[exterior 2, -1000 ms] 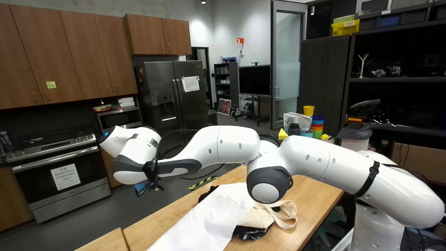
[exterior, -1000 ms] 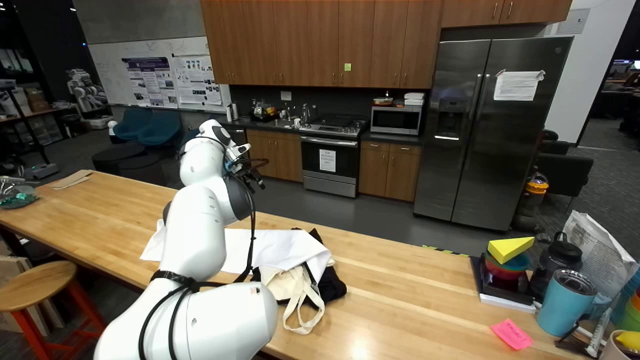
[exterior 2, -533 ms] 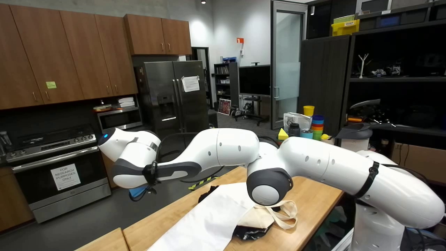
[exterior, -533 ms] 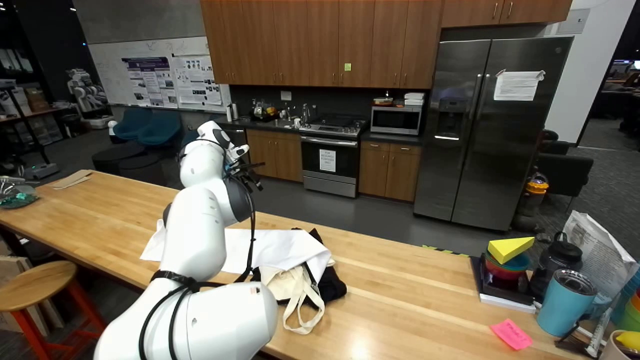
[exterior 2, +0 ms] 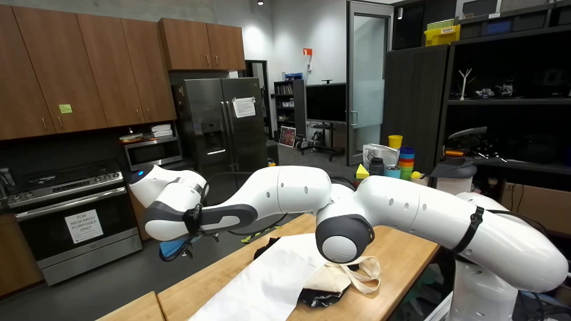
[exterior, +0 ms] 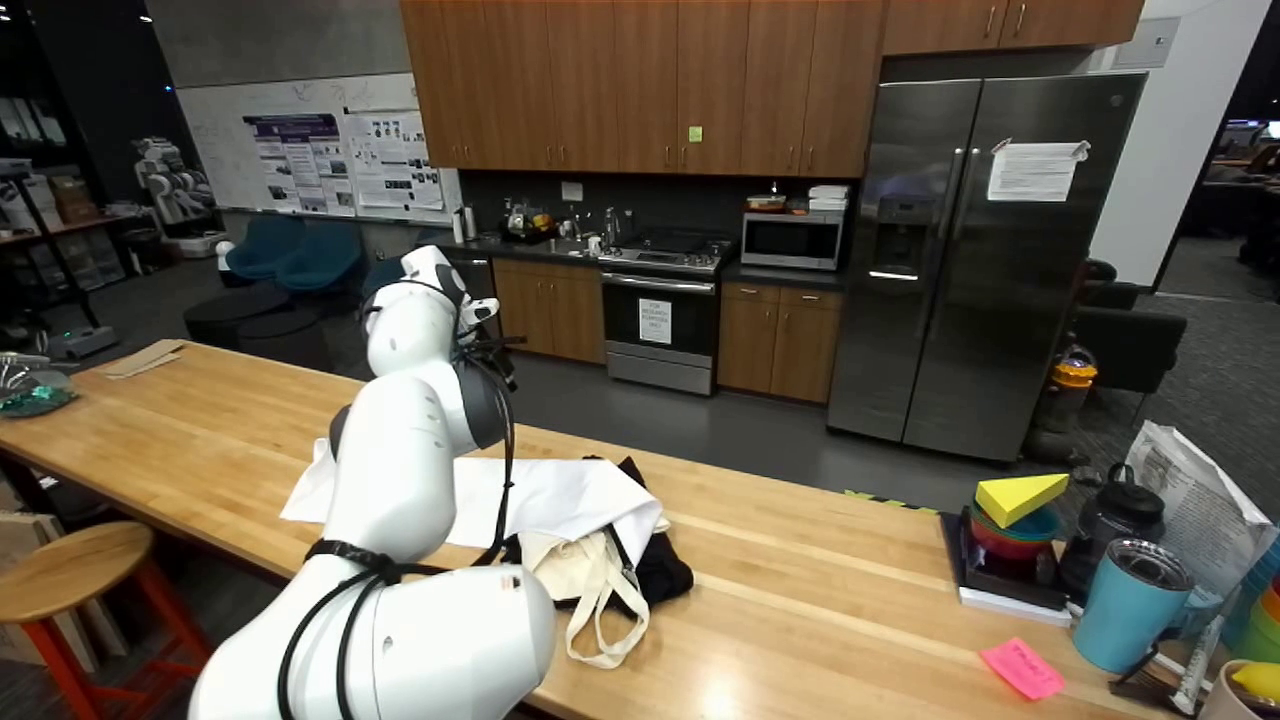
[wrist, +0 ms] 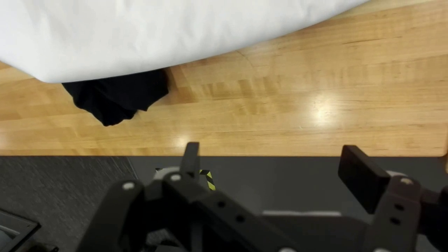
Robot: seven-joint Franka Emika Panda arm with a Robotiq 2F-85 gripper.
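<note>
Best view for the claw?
Wrist view: the claw is close up, both fingers visible and well apart, with nothing gripped. Both exterior views show only small dark parts of it, partly hidden by the arm; its opening is hard to judge there.

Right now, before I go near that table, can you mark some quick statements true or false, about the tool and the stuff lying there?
1. The tool is open. True.
2. The tool grips the white fabric. False: the tool holds nothing, and the white fabric lies on the wooden table.
3. A black cloth pokes out from under the white fabric. True.
4. The yellow wedge sits on the stove. False: the yellow wedge rests on top of bowls.
5. The cream bag is partly covered by the white fabric. True.
6. The pink note is stuck to the refrigerator. False: the pink note lies on the wooden table.
</note>
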